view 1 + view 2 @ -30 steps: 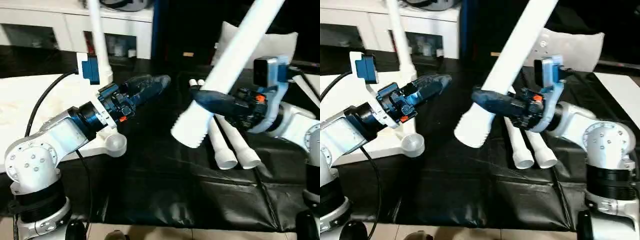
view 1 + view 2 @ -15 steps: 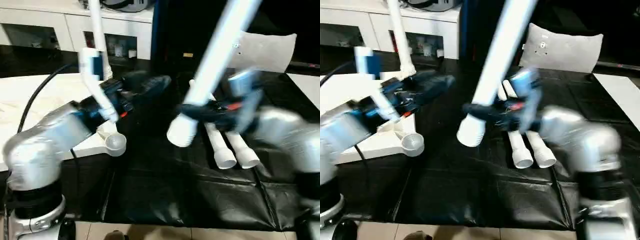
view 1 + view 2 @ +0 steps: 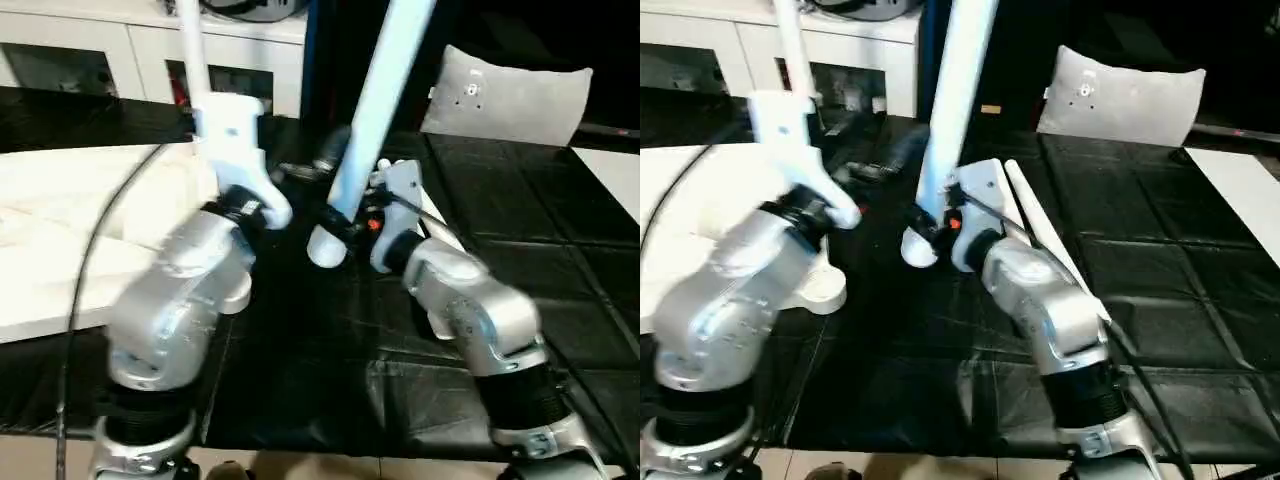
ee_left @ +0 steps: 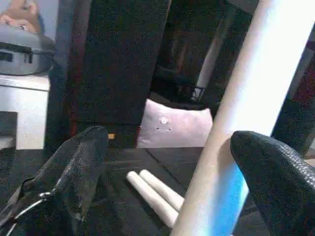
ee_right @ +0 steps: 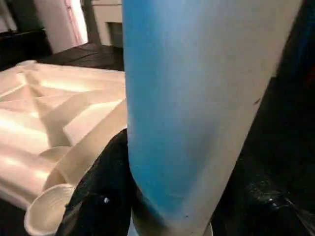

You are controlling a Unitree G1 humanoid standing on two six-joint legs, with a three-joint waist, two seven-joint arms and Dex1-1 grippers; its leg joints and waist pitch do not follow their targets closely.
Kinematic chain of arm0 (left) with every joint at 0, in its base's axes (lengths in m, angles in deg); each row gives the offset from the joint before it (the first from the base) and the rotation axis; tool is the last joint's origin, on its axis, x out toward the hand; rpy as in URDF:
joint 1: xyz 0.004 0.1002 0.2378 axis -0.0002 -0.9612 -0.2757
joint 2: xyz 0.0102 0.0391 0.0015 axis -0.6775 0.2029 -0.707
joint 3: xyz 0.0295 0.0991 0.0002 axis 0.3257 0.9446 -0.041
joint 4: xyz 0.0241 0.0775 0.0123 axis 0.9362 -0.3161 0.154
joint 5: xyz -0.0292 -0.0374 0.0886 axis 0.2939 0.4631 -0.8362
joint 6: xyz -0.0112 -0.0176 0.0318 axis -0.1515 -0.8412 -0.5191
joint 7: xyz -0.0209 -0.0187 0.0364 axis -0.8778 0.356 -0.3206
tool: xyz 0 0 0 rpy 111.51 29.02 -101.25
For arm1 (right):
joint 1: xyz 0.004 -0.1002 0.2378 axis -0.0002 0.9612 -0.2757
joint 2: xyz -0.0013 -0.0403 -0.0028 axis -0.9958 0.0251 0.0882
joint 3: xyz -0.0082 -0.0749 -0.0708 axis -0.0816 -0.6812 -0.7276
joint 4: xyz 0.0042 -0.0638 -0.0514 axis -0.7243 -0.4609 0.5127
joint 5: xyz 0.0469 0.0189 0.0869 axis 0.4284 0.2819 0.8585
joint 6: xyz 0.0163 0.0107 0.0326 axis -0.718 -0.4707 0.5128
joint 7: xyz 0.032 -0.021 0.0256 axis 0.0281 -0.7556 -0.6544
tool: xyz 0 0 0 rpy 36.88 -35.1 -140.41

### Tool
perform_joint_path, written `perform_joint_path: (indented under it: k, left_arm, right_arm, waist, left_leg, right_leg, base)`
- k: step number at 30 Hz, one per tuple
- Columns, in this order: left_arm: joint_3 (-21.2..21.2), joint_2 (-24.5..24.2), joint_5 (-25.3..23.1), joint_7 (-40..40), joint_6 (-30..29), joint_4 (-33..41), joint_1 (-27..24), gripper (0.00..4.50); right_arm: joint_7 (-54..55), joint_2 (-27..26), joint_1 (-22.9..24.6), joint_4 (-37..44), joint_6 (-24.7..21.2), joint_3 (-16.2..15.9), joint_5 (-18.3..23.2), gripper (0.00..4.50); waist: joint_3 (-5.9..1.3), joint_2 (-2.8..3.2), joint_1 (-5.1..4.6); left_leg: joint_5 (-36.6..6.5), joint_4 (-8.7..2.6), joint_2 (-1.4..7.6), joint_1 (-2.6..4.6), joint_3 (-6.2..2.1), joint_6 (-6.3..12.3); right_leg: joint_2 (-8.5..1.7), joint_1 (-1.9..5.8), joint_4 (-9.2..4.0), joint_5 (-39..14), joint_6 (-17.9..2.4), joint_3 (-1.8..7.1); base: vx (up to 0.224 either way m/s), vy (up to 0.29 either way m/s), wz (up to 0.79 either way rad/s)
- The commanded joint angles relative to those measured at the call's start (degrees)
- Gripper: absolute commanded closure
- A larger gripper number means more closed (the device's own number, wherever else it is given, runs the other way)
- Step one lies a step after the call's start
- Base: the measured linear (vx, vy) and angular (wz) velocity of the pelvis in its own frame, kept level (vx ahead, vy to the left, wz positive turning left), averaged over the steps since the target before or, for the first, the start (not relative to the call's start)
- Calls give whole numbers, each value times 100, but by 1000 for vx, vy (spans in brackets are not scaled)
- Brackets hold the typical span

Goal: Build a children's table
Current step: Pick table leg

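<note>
The children's table top (image 3: 60,230) lies upside down at the left, ribs up, with a round corner socket (image 3: 825,290) at its near corner. One white leg (image 3: 190,40) stands up from its far corner. My right gripper (image 3: 345,220) is shut on another white leg (image 3: 375,90), held nearly upright, its thick end (image 3: 325,247) hanging just above the black mat beside the top. My left gripper (image 4: 167,137) is open, and that leg rises between its fingers (image 4: 74,167) close to one pad; I cannot tell if it touches. Two more legs (image 4: 152,189) lie on the mat.
A black mat (image 3: 500,220) covers the table in front of me. A grey cushion (image 3: 510,95) leans at the back right. White cabinets (image 3: 100,50) stand behind. A flat white board (image 3: 1240,180) lies at the right edge.
My right arm has swung the held leg left and tipped it nearly upright, bringing its thick end near the table top. My left arm has reached in around the leg.
</note>
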Motion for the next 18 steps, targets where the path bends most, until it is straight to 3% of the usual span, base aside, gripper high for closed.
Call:
perform_joint_path:
  k: [1,4,8,14,18]
  left_arm:
    - [37,1,-40,23,17,-15,-6,0]
    - [37,1,-40,23,17,-15,-6,0]
    - [417,82,217,-410,18,1,-142,0]
    - [514,307,429,-781,163,173,-316,0]
    - [488,245,50,-437,97,-166,-285,37]
  right_arm:
    - [54,50,-5,28,53,62,-82,261]
    - [54,50,-5,28,53,62,-82,261]
    - [237,-164,35,-12,194,-257,-355,261]
    - [197,-234,104,-63,309,-383,-566,261]
    - [147,-254,115,-53,364,-439,-645,261]
  waist:
    - [-391,35,-59]
    - [-392,36,-103]
    - [-368,47,-143]
    - [-364,45,-174]
    - [-355,49,-202]
  left_leg:
    - [-1410,-476,110,127,21,-568]
    - [-1370,-474,109,115,16,-550]
    - [-1378,-474,103,107,24,-530]
    - [-1486,-483,116,119,24,-514]
    - [-1621,-491,118,124,15,-529]
  right_leg:
    - [-208,204,-441,-1159,-395,176]
    - [-207,214,-432,-1079,-424,171]
    - [-210,188,-447,-1178,-460,180]
    - [-202,197,-453,-1148,-481,186]
    - [-193,188,-461,-1264,-452,186]
  base:
    - [0,0,0]
    - [0,0,0]
    - [0,0,0]
    - [0,0,0]
    - [0,0,0]
